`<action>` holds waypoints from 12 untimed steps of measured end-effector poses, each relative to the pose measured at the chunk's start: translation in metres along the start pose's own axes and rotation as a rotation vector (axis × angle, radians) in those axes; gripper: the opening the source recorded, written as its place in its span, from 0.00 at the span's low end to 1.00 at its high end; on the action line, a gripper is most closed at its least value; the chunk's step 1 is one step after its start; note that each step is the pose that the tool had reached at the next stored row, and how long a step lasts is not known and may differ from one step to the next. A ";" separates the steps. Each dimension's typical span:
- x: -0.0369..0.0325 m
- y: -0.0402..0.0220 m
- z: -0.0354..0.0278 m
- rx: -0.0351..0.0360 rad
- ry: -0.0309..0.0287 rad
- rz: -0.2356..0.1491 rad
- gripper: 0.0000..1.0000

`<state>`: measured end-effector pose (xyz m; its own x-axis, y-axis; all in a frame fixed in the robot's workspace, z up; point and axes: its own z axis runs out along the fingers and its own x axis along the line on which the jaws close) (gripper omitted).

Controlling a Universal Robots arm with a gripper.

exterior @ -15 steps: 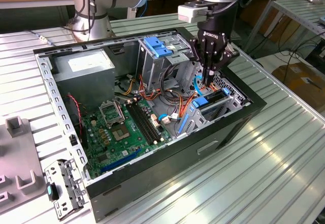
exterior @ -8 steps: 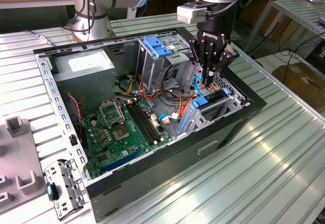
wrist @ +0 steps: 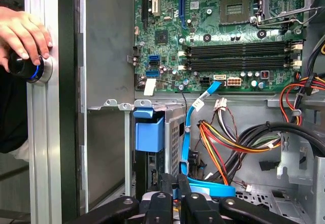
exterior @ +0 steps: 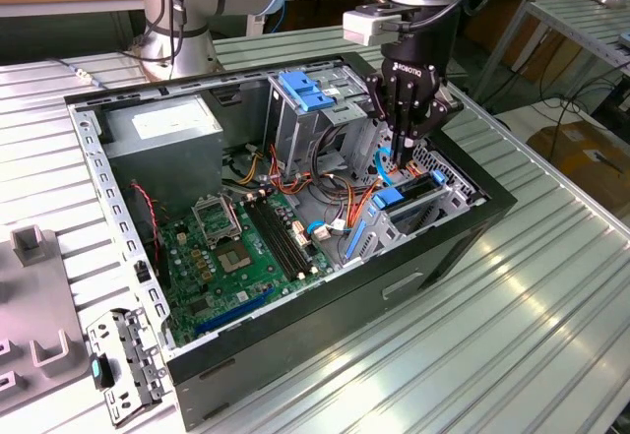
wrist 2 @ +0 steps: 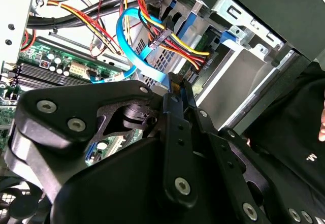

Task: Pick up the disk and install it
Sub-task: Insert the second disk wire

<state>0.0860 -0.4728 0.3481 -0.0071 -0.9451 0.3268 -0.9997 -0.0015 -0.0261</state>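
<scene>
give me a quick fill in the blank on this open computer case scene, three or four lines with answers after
1. The black gripper reaches down into the open black computer ____.
2. In the exterior view, the green motherboard lies toward the exterior view's ____ of the gripper.
3. In the first wrist view, a person's hand rests on a round black ____ with a blue ring.
4. The flat ribbon cable looping near the gripper in the second wrist view is coloured ____.

Missing words: case; left; knob; blue

Open computer case on ribbed table
</scene>
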 end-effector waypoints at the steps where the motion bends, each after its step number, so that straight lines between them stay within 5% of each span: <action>1: 0.0000 0.0000 0.0000 0.0000 0.0000 0.000 0.16; 12: 0.0000 0.0003 0.0000 0.0000 0.0001 0.000 0.16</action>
<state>0.0857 -0.4728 0.3481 -0.0071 -0.9450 0.3269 -0.9997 -0.0015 -0.0261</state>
